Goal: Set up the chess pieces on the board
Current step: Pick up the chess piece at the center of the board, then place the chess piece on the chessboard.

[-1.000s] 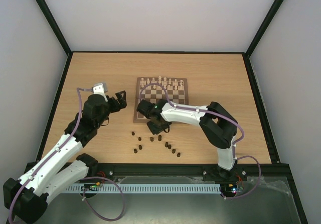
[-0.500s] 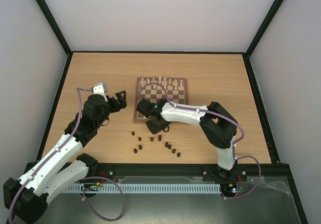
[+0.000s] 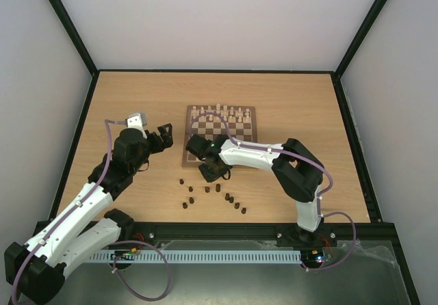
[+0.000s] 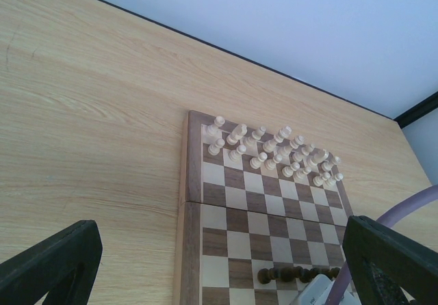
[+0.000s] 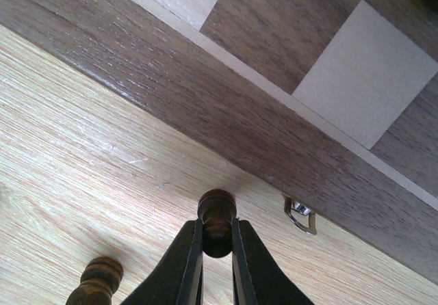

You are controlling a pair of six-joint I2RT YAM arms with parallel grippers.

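right gripper (image 5: 217, 245) pinched on a dark pawn (image 5: 217, 213), lower middle | left gripper (image 4: 220, 257) wide open, empty | tip: lift straight up, clear the board (image 5: 226, 107) rim first

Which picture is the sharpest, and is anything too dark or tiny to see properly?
Right wrist view: sharpest, so close that the board shows crisp wood grain, and the dark piece between the right fingers is clear. Left wrist view: the left fingers are dark shapes with little detail; the cream pieces are clear. Top view: even light, no glare, but the loose dark pieces are just tiny dots.
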